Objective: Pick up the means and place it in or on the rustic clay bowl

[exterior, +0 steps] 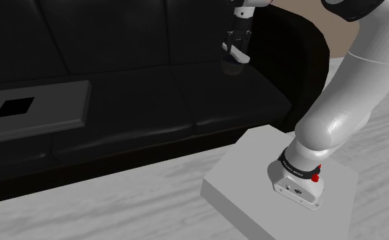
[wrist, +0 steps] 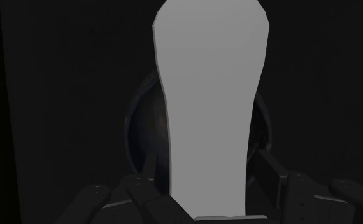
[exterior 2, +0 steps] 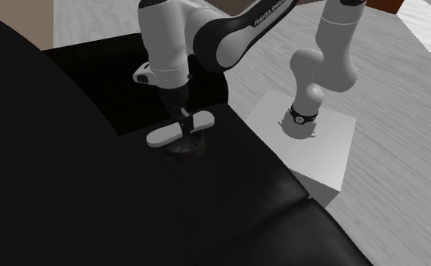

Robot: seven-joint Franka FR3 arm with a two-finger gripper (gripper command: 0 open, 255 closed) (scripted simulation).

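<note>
Just above dark bowl: grey obj

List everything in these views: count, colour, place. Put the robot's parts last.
flat piece: one, plain grey, long with rounded ends, clasped in the gripper directly over the bowl
bowl: one, very dark, on the sofa seat under the flat piece
sofa: one, black, across the shoulder view's upper half
panel: one, grey with a black square, lying on the sofa at the shoulder view's left
floor: one, pale wood grain, in front of the sofa
stand: one, light grey box, on the floor beside the sofa
arm: one, white with dark joints, reaching from the stand over the sofa
gripper: one, black, shut on the flat piece
</note>
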